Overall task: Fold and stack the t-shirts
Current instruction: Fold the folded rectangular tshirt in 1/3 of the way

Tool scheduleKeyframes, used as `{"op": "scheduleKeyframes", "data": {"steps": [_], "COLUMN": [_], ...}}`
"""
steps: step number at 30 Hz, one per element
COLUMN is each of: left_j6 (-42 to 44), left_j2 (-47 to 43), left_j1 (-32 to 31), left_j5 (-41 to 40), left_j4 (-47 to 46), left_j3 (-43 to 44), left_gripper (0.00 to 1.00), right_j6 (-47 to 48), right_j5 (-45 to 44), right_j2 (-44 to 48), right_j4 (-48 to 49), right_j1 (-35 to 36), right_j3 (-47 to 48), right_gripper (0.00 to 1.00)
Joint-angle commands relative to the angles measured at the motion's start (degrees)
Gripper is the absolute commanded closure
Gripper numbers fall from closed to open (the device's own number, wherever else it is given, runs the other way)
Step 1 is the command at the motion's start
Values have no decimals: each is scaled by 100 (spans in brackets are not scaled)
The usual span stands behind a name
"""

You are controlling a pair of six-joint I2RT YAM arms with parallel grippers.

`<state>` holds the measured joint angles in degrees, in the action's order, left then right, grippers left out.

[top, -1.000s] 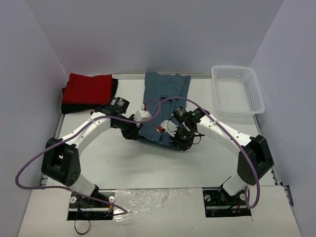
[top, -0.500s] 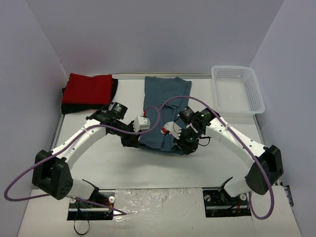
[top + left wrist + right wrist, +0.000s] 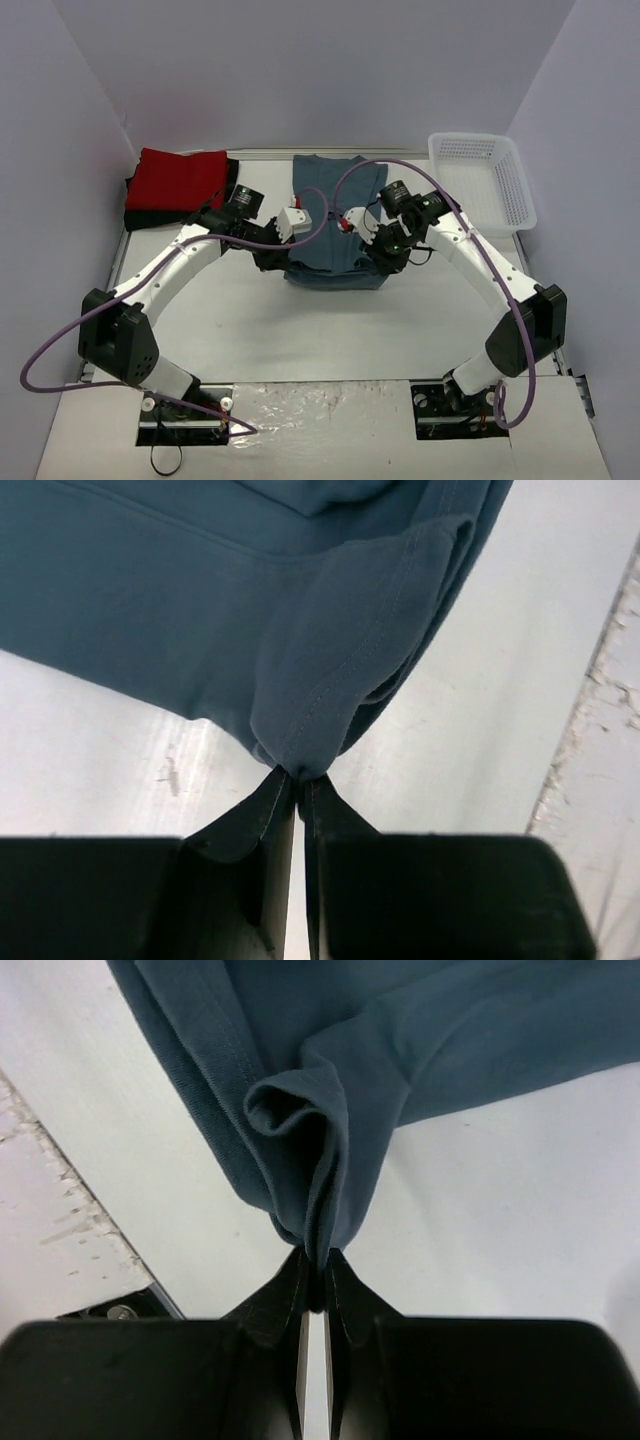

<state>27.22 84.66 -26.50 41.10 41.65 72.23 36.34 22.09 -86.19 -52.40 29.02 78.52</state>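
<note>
The slate-blue t-shirt [image 3: 335, 215] lies as a long strip at the table's middle back, its near end doubled over. My left gripper [image 3: 278, 255] is shut on the shirt's near left corner; the left wrist view shows cloth [image 3: 340, 660] pinched at the fingertips [image 3: 297, 775]. My right gripper [image 3: 385, 255] is shut on the near right corner; cloth [image 3: 330, 1110] bunches from its closed tips [image 3: 318, 1258]. The red t-shirt [image 3: 182, 178] lies folded on the black t-shirt [image 3: 150, 216] at the back left.
A white lattice basket [image 3: 482, 182] stands at the back right. Purple cables loop from both arms over the blue shirt. Grey walls close in the table's left, back and right sides.
Both grippers have carried the blue shirt's near edge away from me, toward the back. The shirt's near end now lies doubled over and the strip looks shorter.
</note>
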Motion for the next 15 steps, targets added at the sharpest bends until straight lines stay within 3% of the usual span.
{"op": "scheduleKeyframes", "data": {"steps": [1,15], "left_j6": [-383,-323], "left_j2": [112,1183], "left_j1": [92,189], "left_j5": [-523,-1236], "left_j4": [-376,-562], "left_j3": [406,1478], "left_gripper": [98,98], "right_j6": [189,488], "right_j5": [-135,-196], "right_j2": [-319,-1813], "right_j4": [-51,116], "right_j1": [-281,-836], "right_j3": [383,1657], "right_gripper": [100,100]}}
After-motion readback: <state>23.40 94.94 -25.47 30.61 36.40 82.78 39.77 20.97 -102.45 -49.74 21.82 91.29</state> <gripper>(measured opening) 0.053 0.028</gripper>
